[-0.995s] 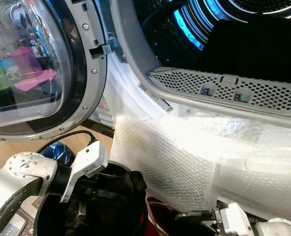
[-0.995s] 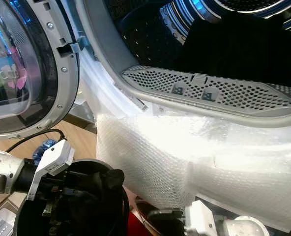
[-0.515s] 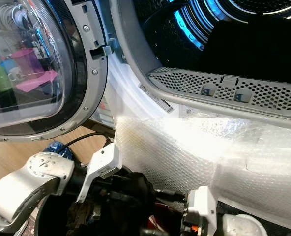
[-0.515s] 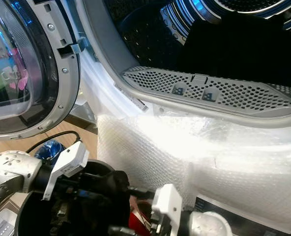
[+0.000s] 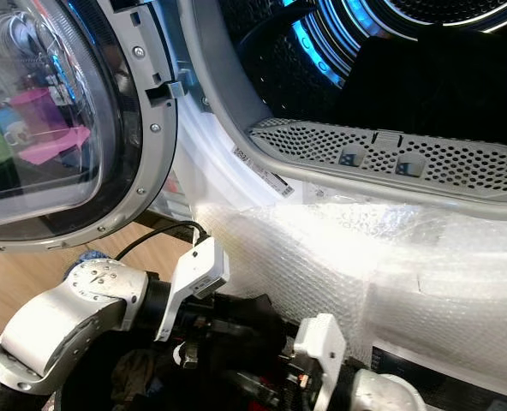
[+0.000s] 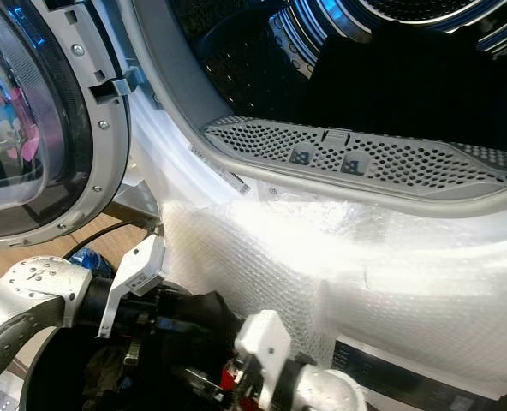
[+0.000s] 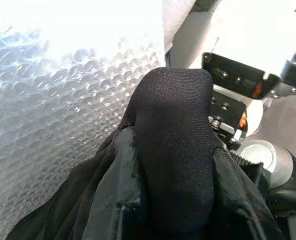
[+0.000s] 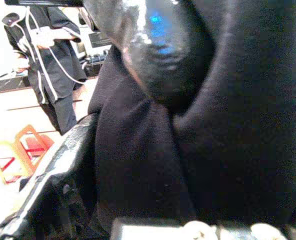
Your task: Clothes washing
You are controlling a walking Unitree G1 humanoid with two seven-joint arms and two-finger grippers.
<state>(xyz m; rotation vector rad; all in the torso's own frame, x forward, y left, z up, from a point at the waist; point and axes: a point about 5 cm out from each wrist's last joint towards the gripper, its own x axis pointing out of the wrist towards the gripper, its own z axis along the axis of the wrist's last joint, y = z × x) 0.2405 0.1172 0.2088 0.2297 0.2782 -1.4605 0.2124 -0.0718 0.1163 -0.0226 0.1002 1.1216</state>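
Observation:
A black garment (image 5: 247,318) bulges up out of a round black basket (image 6: 39,377) below the washing machine's open drum (image 5: 425,77). My left gripper (image 5: 226,332) is shut on it: in the left wrist view the black cloth (image 7: 175,150) is bunched between the two fingers. My right gripper (image 5: 275,385) reaches in from the lower right and presses into the same cloth. Dark fabric (image 8: 228,125) and two glossy fingers (image 8: 158,55) take up the right wrist view, and its jaws stand apart with the cloth between them.
The round glass door (image 5: 56,128) stands open at the left. Bubble wrap (image 5: 339,265) covers the machine's front under the perforated grey rim (image 5: 390,158). A person in dark clothes (image 8: 53,65) stands behind, near an orange frame (image 8: 23,145) on the floor.
My left arm has lifted the black garment up and to the right, toward the machine. My right arm has come up from the lower right to meet the cloth.

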